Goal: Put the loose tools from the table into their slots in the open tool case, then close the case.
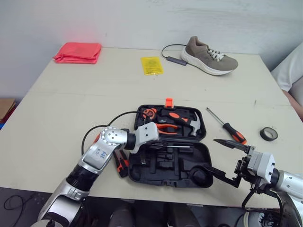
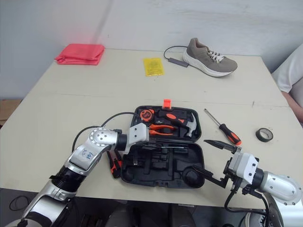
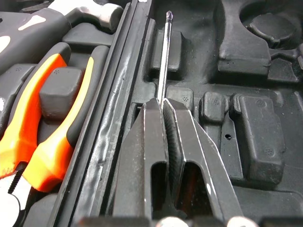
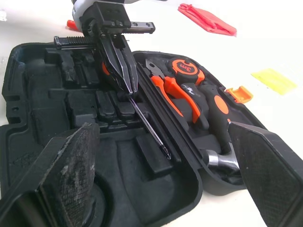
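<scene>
The black tool case (image 1: 142, 176) lies open mid-table. Its far half holds a hammer (image 1: 191, 124), orange pliers (image 1: 166, 127) and a tape measure (image 1: 150, 113). My left gripper (image 3: 161, 101) hangs over the near half, shut on the metal shaft of a thin screwdriver (image 3: 164, 56) whose tip points along the moulded slots. An orange-and-black screwdriver (image 1: 228, 126) lies loose to the right of the case. A black-and-orange tool (image 1: 121, 163) lies against the case's left side. Off the case's front right corner, my right gripper (image 1: 227, 161) is open and holds nothing.
A roll of black tape (image 1: 269, 134) sits near the right edge. Farther back are a tan shoe (image 1: 208, 56), a yellow packet (image 1: 151, 65) and a red cloth (image 1: 78, 52). A person's white sleeve (image 1: 291, 71) shows at the far right.
</scene>
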{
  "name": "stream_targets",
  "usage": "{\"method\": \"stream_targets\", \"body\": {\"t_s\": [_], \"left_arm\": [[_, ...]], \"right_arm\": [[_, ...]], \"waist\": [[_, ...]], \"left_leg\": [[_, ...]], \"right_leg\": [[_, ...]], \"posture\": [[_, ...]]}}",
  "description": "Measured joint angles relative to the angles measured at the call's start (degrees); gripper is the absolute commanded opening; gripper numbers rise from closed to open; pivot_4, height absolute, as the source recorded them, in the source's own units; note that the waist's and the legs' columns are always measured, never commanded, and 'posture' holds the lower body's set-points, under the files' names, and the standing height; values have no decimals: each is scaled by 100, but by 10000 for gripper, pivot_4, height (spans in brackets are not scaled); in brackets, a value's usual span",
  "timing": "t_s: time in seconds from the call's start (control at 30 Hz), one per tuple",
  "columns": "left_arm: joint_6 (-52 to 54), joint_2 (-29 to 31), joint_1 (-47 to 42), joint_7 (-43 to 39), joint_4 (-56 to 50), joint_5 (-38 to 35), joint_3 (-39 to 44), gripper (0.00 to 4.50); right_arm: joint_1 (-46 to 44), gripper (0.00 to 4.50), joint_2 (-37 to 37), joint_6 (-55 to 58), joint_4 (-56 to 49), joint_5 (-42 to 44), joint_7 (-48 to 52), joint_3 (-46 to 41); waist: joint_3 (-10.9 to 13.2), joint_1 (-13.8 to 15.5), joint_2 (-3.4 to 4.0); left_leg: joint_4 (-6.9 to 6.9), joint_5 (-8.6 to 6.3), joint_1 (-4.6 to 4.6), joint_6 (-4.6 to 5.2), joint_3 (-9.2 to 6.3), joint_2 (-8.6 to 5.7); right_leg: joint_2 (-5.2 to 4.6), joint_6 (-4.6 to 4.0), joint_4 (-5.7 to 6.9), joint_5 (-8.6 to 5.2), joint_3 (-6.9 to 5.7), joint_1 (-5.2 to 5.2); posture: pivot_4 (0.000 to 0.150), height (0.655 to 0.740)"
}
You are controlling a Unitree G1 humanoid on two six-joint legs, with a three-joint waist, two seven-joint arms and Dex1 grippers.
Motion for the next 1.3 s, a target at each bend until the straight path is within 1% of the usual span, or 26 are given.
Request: {"method": "stream_targets", "body": {"t_s": [0.17,0.37,0.47,0.63,0.7,0.8,0.9,0.97,1.03,1.13,1.23,1.3], "left_arm": [[327,-60,-209,4,0,133,-229,748],[911,-28,-554,-87,-82,401,-632,748],[976,-30,-661,-107,-93,529,-767,748],[968,-45,-623,-89,-83,555,-780,748],[861,-33,-567,-92,-84,551,-738,748],[361,-179,-350,-91,89,385,-437,748],[-278,-593,25,-131,299,-171,74,748],[-537,-686,43,-316,245,-571,351,748],[-719,-427,52,-652,57,-975,738,748],[-874,89,192,-961,21,-1292,1330,748],[-879,424,472,-1106,45,-1576,1776,8125],[-969,739,745,-1108,97,-1737,2250,16801]], "right_arm": [[0,45000,2,-1,0,-8,-55,0],[57,45000,22,-2,-2,-13,-106,0],[107,45000,48,-2,-3,-25,-129,1],[150,45000,90,-2,-78,-34,-176,2],[170,45000,90,-2,-105,-34,-183,2],[231,45000,90,-2,-109,-34,-199,0],[273,45000,90,-2,-142,-33,-247,-21],[338,45000,90,-1,-213,-25,-266,-78],[454,45000,85,-1,-231,-5,-295,-328],[688,45000,80,-2,-206,20,-303,-690],[883,45000,118,-38,-74,82,-291,-1016],[1094,45000,198,-235,173,98,-250,-1353]], "waist": [[-23,78,11],[-68,66,19],[-90,67,28],[-91,59,29],[-92,56,30],[-93,58,41],[-72,75,48],[-53,68,44],[-51,45,47],[-47,18,54],[-44,19,53],[-42,23,49]], "left_leg": [[0,-4,1,7,-7,-3],[-4,-8,1,12,-11,-3],[-7,-9,7,13,-12,-3],[-17,-34,72,10,-14,14],[-28,-50,81,32,-17,18],[-32,-50,78,32,-16,17],[-27,-47,56,29,-17,15],[-16,-42,31,20,-21,16],[-17,-37,22,11,-14,16],[-25,-33,28,3,-14,17],[-28,-34,26,4,-15,19],[-34,-36,22,8,-14,19]], "right_leg": [[-7,0,-11,0,-4,11],[-8,3,-28,2,-5,20],[-10,3,-34,2,-5,29],[-23,-3,-63,-1,-6,101],[-23,-4,-79,-2,-9,114],[-28,-4,-84,-2,-9,109],[-35,-1,-82,0,-13,92],[-32,3,-79,2,-15,72],[-26,5,-75,3,-11,58],[-18,3,-75,2,-12,56],[-21,3,-76,2,-11,52],[-25,3,-80,2,-11,46]], "posture": [[1500,7400],[1500,7400],[1500,7400],[1500,7400],[1500,7400],[1500,7400],[1500,7400],[1500,7400],[1500,7400],[1500,7400],[1500,7400],[1500,7400]]}}
